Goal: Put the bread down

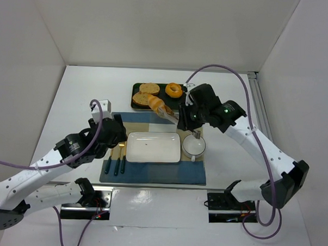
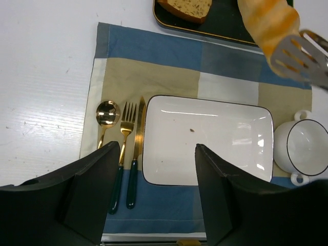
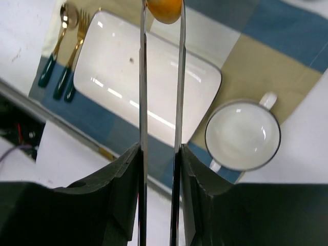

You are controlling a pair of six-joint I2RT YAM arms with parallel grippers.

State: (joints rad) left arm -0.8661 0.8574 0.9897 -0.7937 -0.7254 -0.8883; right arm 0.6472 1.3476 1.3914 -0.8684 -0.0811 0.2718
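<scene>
The small golden-orange ridged bread roll (image 1: 155,104) is held aloft between the tips of long metal tongs (image 3: 143,102), above the near edge of the dark tray (image 1: 136,89), short of the white rectangular plate (image 1: 153,147). The tongs are squeezed by the right fingers (image 3: 123,184); the left fingers (image 2: 87,195) are spread wide, holding nothing. The roll is judged light, soft and easily crushed, best pinched gently across its thick middle.

Bread (image 1: 155,103) in tongs (image 1: 167,113), seemingly above the tray (image 1: 161,87) edge.
</scene>
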